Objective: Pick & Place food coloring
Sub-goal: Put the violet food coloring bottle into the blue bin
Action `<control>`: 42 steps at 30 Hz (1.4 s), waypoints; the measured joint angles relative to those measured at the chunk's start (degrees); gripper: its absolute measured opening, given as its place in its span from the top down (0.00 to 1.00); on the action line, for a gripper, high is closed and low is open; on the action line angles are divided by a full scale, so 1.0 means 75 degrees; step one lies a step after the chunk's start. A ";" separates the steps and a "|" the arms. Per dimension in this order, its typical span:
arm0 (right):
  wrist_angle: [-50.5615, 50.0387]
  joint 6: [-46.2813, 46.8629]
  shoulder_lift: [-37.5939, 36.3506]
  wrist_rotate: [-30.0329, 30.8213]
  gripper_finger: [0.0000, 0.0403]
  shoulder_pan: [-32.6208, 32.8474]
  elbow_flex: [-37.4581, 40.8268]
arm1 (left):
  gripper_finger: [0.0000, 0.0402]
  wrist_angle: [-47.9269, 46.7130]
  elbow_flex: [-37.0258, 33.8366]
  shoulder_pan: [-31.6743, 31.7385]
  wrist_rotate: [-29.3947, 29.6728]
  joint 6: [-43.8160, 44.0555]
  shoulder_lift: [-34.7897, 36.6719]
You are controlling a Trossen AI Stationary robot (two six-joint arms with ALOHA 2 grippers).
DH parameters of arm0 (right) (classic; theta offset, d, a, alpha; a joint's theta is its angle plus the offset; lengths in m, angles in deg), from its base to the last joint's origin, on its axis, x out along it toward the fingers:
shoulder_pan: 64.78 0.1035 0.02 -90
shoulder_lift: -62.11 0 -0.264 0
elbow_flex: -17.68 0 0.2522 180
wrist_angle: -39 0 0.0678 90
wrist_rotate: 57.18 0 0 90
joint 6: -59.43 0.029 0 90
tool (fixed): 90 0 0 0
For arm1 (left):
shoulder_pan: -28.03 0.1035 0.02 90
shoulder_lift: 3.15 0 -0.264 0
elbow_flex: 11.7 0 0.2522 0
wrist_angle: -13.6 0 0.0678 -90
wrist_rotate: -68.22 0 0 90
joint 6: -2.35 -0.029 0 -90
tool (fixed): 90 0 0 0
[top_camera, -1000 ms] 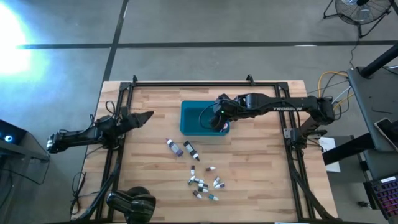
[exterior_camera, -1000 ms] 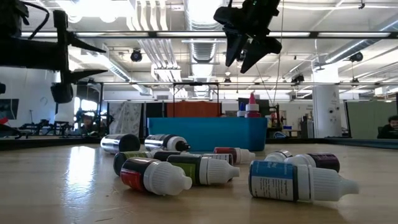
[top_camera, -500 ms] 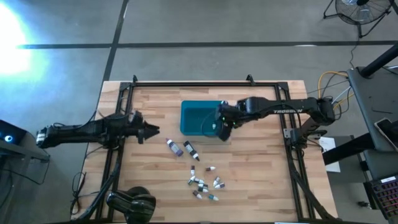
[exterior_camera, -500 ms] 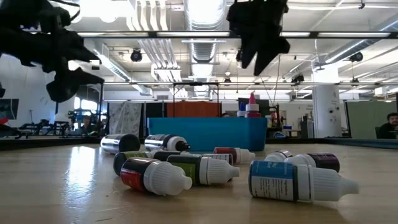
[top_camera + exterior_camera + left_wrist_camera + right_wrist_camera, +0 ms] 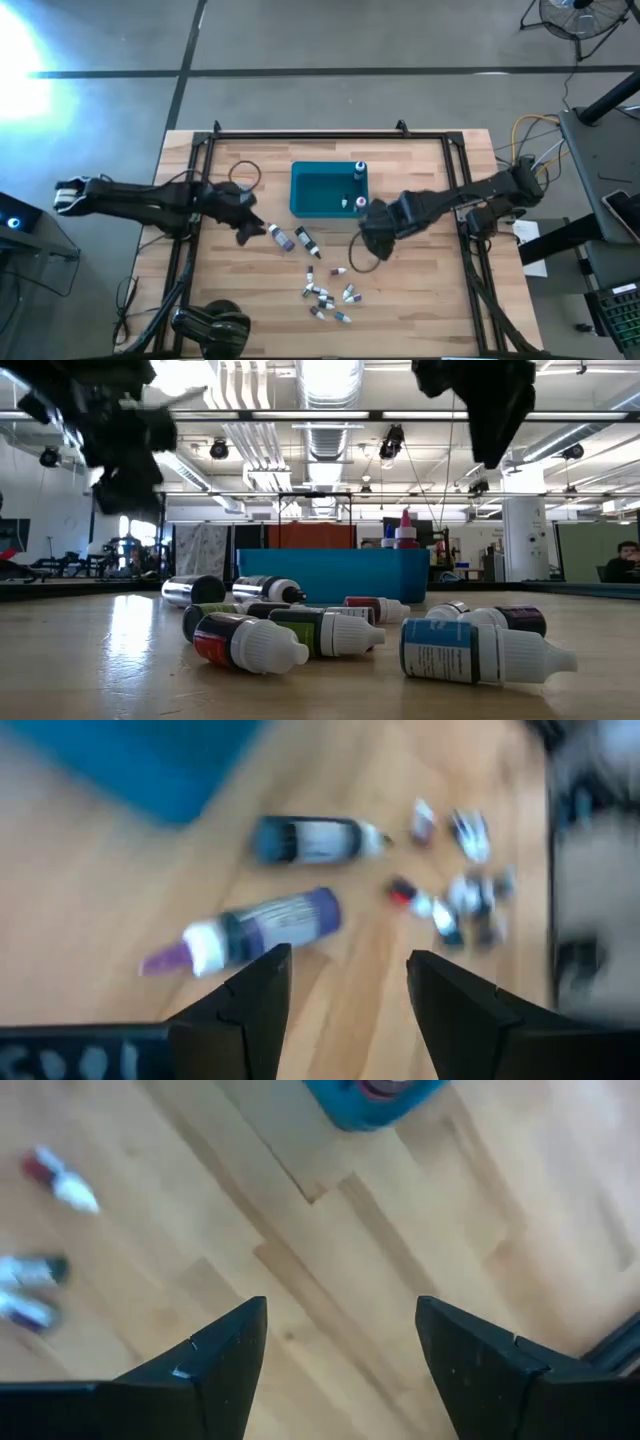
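Lying loose — two long bottles [image 5: 294, 238]

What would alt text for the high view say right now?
Both arms reach over a wooden table strewn with small food coloring bottles: the left gripper open beside two longer bottles, the right gripper open just below a teal bin. Two bottles already stand in the bin's right side.

The right end effector [image 5: 340, 1370] hangs spread above the bare wooden table [image 5: 330, 1250].
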 joint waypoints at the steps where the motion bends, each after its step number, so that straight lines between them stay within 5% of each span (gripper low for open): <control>1: -0.0009 -0.0191 0.0000 0.0100 0.38 0.0086 0.0056 | 0.56 -0.0179 0.0175 -0.0200 0.0163 -0.0752 -0.0152; 6: -0.0093 -0.0457 0.0000 0.0180 0.39 0.0120 0.0418 | 0.56 -0.0648 0.1100 -0.0781 0.1618 -0.3367 -0.1000; 18: -0.0558 -0.0525 -0.0749 0.0946 0.44 0.0528 0.1530 | 0.56 -0.1735 0.2281 -0.0772 0.2254 -0.7166 -0.3944; 25: -0.0490 -0.0024 -0.1539 0.0981 0.44 0.0537 0.2230 | 0.56 -0.2591 0.2862 -0.0637 0.2926 -0.7651 -0.5120; 42: 0.0236 0.0435 -0.2734 0.1042 0.44 0.0537 0.3392 | 0.56 -0.2403 0.2971 -0.0575 0.2293 -0.7785 -0.5753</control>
